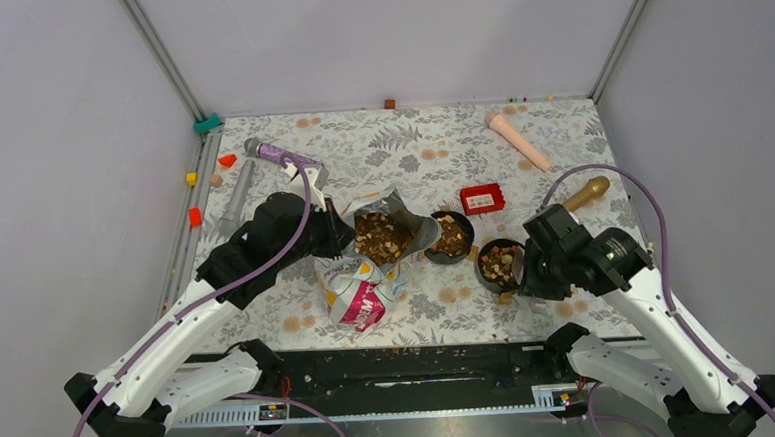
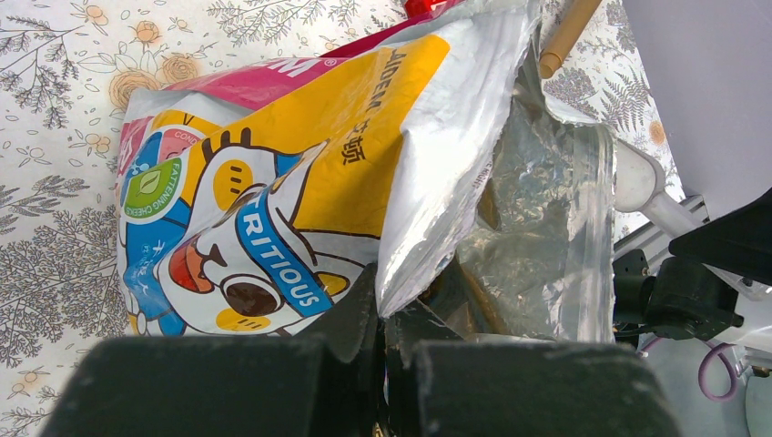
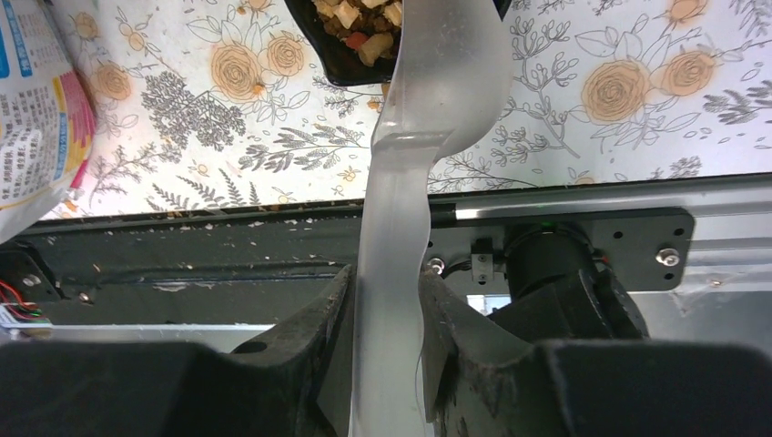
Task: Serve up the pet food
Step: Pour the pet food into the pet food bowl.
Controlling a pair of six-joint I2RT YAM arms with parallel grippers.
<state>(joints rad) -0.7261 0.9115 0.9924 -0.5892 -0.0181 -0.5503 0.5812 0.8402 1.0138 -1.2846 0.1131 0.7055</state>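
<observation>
Pinching bag [image 2: 300, 164] rim, left hand [image 2: 382, 314] just beside pet food [image 1: 381, 236] inside.

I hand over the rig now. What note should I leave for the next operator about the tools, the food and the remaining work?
Left tool: shut on the edge of the bag, which lies open.
Right tool: shut on the handle of the clear scoop, its head over the near bowl.
Pet food: most in the bag, some in the near bowl and the far bowl.
Done: both bowls hold food. Left: perhaps top up, then set down scoop and bag.
</observation>
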